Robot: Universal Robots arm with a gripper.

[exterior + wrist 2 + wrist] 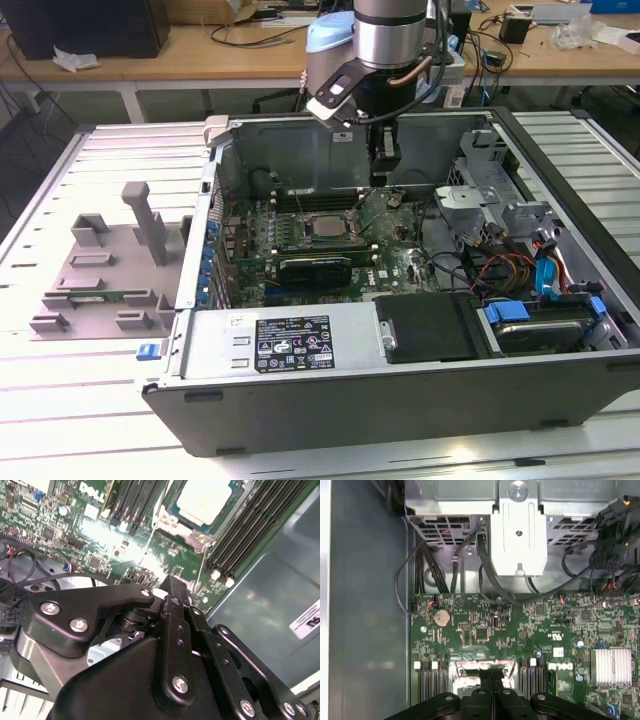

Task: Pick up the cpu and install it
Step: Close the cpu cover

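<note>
We note a work table of pale metal slats running across the exterior view, with soft glare along the slats near the front edge. Behind it stands a long wooden desk on white legs, with shadow beneath. On the desk: a black box at the exterior view's left, a crumpled white scrap beside it, loose cables toward the middle, and a small black cube to the right. Light is even, with no hard shadows.
</note>
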